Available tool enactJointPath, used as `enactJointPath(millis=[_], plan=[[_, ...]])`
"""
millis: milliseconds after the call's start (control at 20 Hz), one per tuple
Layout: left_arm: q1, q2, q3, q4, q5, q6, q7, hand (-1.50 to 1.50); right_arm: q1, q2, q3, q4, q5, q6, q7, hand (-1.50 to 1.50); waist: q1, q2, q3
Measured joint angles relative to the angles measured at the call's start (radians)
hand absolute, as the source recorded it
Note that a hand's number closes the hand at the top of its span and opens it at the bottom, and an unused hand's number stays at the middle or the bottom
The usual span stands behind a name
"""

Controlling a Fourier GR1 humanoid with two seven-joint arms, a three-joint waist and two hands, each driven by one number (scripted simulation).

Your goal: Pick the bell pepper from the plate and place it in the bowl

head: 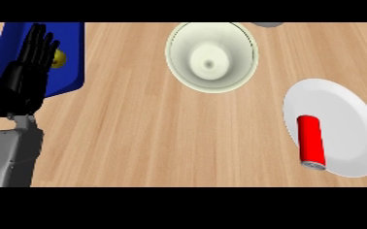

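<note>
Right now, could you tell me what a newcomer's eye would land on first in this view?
The red cylinder lying on the white plate at the right stands out most; it looks more like a can than a bell pepper. Next come the pale bowl at top centre, nothing in it, and the black left hand resting open, fingers up, at the left over a blue tray.

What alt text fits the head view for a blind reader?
A red cylinder lies on a white plate at the right of a wooden counter, apart from an empty pale bowl at top centre. The left robot hand rests open at the left edge.
</note>
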State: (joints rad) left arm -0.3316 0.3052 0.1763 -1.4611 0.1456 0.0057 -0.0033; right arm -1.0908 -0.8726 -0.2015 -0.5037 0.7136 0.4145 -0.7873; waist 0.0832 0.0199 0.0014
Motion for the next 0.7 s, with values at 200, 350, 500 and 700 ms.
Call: enactJointPath(millis=[200,350,500,700], plan=[[0.001,-0.004,0.004,0.003,-0.008,0.014,0.001,0.0,-0.107,0.036,0.017,0.035,-0.031,0.067,0.052,1.5,-0.016,-0.005,-0.001],[0.007,-0.007,0.006,0.007,-0.012,0.018,-0.009,0.0,-0.178,0.09,0.033,0.056,-0.047,0.101,0.106,1.5,-0.024,-0.007,-0.002],[0.019,0.001,0.016,0.005,-0.004,0.008,-0.007,0.0,-0.242,0.158,0.051,0.072,-0.055,0.121,0.163,1.5,-0.029,-0.009,-0.002],[0.026,-0.004,0.016,0.0,-0.01,0.018,-0.006,0.0,-0.298,0.23,0.089,0.087,-0.046,0.145,0.204,1.5,-0.038,-0.01,-0.002]])
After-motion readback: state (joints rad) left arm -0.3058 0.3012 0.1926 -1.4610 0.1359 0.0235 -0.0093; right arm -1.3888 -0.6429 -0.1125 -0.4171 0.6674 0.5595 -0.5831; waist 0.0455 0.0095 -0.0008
